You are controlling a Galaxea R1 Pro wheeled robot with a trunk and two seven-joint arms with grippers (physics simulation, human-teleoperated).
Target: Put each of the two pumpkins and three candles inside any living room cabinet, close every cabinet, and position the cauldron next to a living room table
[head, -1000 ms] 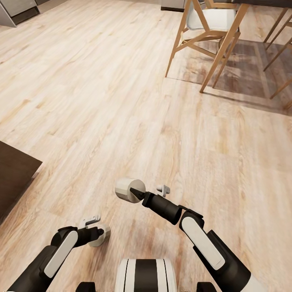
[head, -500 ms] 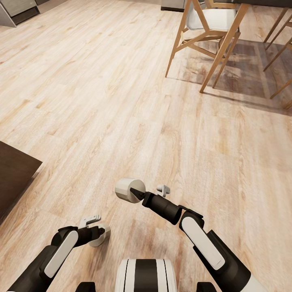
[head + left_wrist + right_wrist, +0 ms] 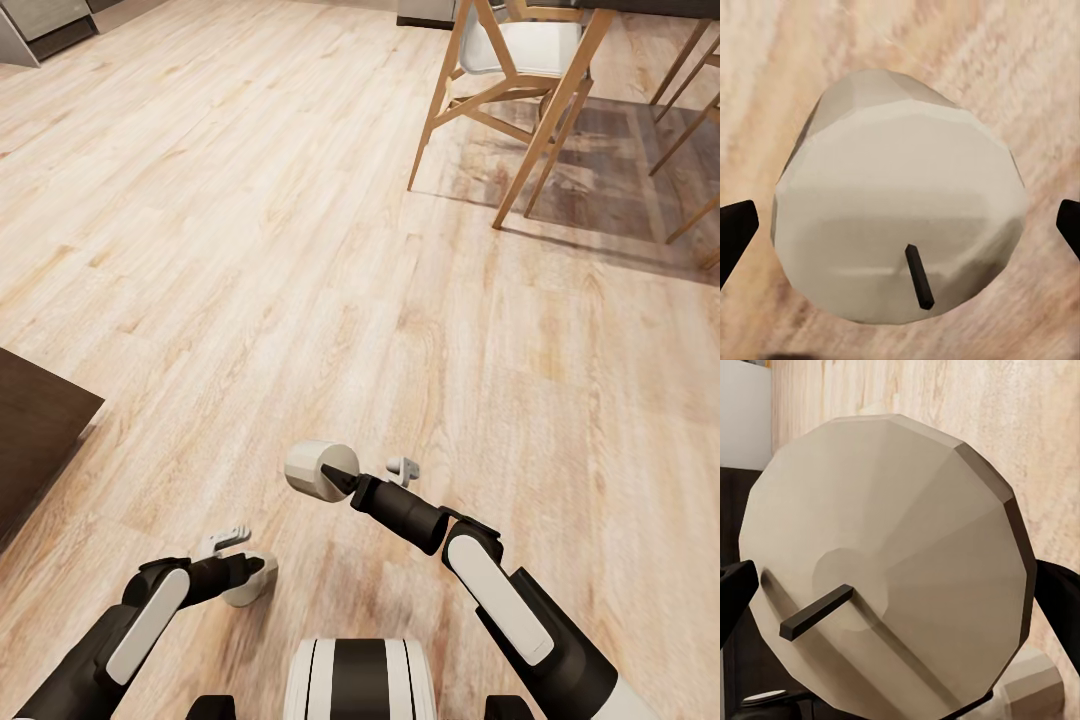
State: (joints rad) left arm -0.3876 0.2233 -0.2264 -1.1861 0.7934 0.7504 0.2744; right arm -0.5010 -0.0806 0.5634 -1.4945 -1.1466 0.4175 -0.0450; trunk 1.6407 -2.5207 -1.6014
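Pale wood floor [image 3: 250, 250] stretches ahead of the robot, with light wooden chairs [image 3: 505, 90] standing far ahead to the right and the dark-brown corner of the cabinet [image 3: 35, 430] showing at the left edge of the head view.

The right end effector [image 3: 338, 478] is held out low in front of the trunk, pinching a cream candle [image 3: 315, 466] that lies on its side above the floor. In the right wrist view this candle [image 3: 885, 585] shows its flat end with a short dark wick, a black finger at each side of it.

The left end effector [image 3: 252, 572] is lower and closer to the base, gripping a second cream candle [image 3: 245, 585]. In the left wrist view that candle [image 3: 900, 202] sits between the two black fingertips [image 3: 735, 232], its dark wick pointing toward the camera, with the floor behind it.

The two candles are well apart, the right one farther forward.
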